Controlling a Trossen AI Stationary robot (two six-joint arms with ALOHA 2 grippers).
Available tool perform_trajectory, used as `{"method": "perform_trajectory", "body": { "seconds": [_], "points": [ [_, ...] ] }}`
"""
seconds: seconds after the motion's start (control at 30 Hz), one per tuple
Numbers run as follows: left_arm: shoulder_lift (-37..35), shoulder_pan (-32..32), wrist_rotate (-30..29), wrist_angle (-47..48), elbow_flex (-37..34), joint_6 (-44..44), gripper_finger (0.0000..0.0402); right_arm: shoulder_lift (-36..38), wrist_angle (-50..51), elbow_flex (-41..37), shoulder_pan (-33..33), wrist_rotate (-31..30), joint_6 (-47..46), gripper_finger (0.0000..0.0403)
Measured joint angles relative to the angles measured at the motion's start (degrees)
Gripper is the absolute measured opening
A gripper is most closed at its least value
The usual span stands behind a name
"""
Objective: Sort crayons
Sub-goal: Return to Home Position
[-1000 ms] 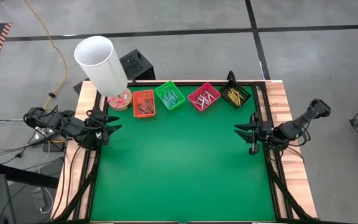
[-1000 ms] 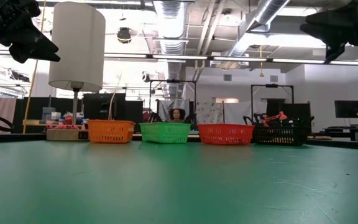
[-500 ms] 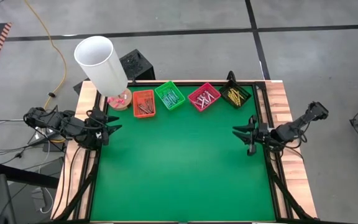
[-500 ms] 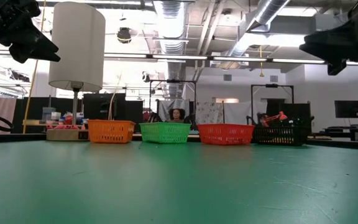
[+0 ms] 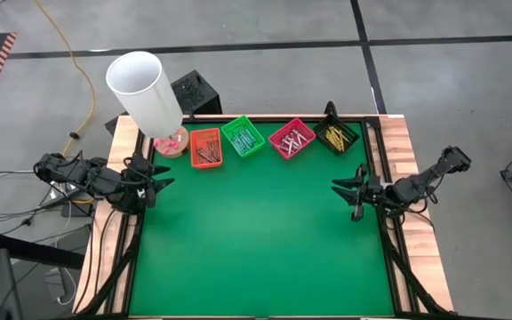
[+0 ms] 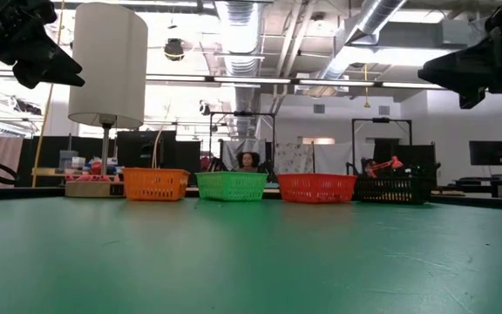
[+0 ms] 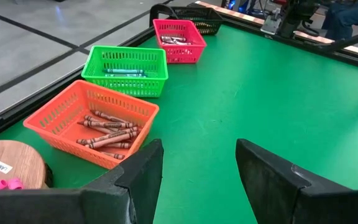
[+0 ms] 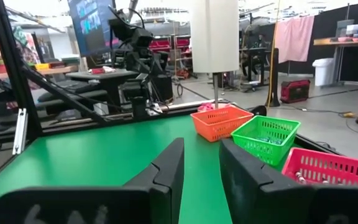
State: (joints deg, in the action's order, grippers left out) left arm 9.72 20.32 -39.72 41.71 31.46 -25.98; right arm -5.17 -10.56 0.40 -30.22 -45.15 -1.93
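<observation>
The crayons lie sorted in four small trays along the table's far edge. Orange-brown crayons [image 7: 107, 130] fill the orange tray [image 5: 206, 148], and blue-green ones [image 7: 126, 71] the green tray [image 5: 243, 136]. Greyish ones [image 5: 293, 140] are in the pink tray [image 5: 292, 138], yellow ones [image 5: 333, 136] in the black tray [image 5: 336, 135]. My left gripper [image 5: 158, 180] hovers open over the table's left edge, near the orange tray, with nothing between its fingers [image 7: 143, 171]. My right gripper [image 5: 345, 197] hovers open at the right edge, also with nothing between its fingers [image 8: 166, 171].
A lamp with a white shade [image 5: 145, 89] stands on a round wooden base [image 5: 172, 142] at the far left corner, next to the orange tray. The green mat [image 5: 256, 240] stretches bare between the arms and toward the near edge. A raised dark frame [image 5: 389, 258] borders the mat.
My right gripper has come down a little above the right edge and stays open. My left gripper and the trays have kept still.
</observation>
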Motion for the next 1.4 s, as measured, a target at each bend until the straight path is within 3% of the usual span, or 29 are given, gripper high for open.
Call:
{"method": "perform_trajectory", "body": {
  "seconds": [1.4],
  "points": [
    [0.0,0.0,0.0,0.0,0.0,0.0,0.0192,0.0,2.03,-0.11,0.0,0.11,-0.03,0.0113]
  ]
}}
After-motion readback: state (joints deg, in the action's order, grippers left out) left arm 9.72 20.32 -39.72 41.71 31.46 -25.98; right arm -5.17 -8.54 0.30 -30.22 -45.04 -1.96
